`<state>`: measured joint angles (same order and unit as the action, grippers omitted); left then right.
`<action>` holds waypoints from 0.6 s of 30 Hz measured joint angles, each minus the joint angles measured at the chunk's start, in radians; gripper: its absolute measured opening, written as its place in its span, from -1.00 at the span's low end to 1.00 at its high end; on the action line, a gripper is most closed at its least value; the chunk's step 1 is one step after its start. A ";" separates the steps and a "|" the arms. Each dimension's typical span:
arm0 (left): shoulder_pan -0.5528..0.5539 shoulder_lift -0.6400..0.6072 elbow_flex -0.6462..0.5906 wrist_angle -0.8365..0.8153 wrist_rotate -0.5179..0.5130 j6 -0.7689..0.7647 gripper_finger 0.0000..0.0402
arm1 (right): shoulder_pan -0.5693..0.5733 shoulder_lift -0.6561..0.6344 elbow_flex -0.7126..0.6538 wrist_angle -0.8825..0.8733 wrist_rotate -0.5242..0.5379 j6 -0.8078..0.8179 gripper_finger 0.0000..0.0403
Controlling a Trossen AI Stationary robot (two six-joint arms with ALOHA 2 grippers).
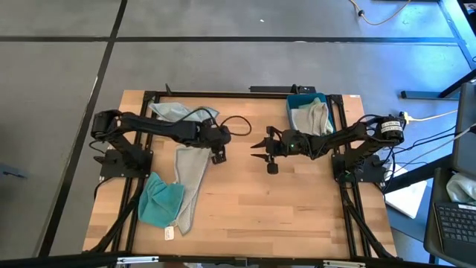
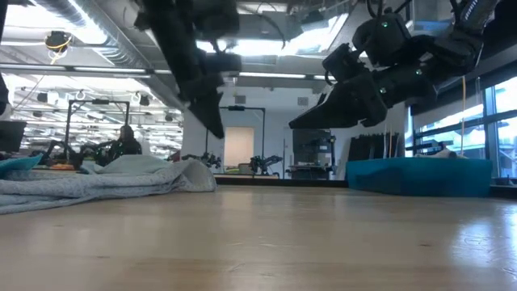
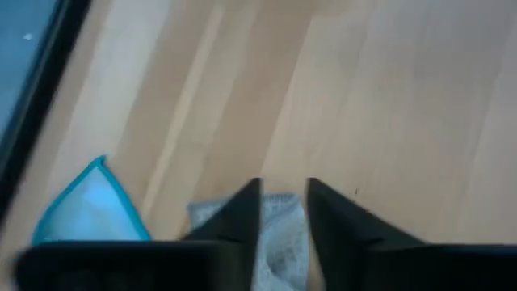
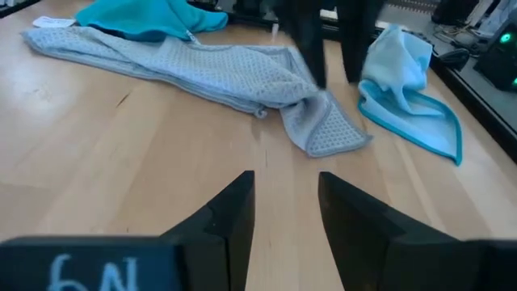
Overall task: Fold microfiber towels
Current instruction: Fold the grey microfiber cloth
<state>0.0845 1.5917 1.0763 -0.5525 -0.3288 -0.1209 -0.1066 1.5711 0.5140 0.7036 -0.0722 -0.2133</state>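
Observation:
A light grey towel lies as a long rumpled strip on the table's left half, one corner flat on the wood toward the middle. A teal towel rests bunched beside it near the front left. At the far left lies a pale blue towel. My left gripper hangs just above the grey towel's corner, fingers apart and pointing steeply down, clear of the cloth in the low view. My right gripper hovers open over the table's middle, pointing at the left gripper, nothing between its fingers.
A blue tray holding more towels stands at the far right, behind my right arm. A small white tag lies at the grey towel's near end. Bare wood stretches across the table's middle and near right.

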 joint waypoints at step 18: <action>0.141 0.001 0.034 -0.140 0.208 0.125 0.10 | 0.023 0.000 0.000 0.001 0.000 0.059 -0.30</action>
<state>0.2255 1.5925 1.1102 -0.6922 -0.1206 0.0042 -0.0841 1.5711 0.5140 0.7048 -0.0727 -0.1544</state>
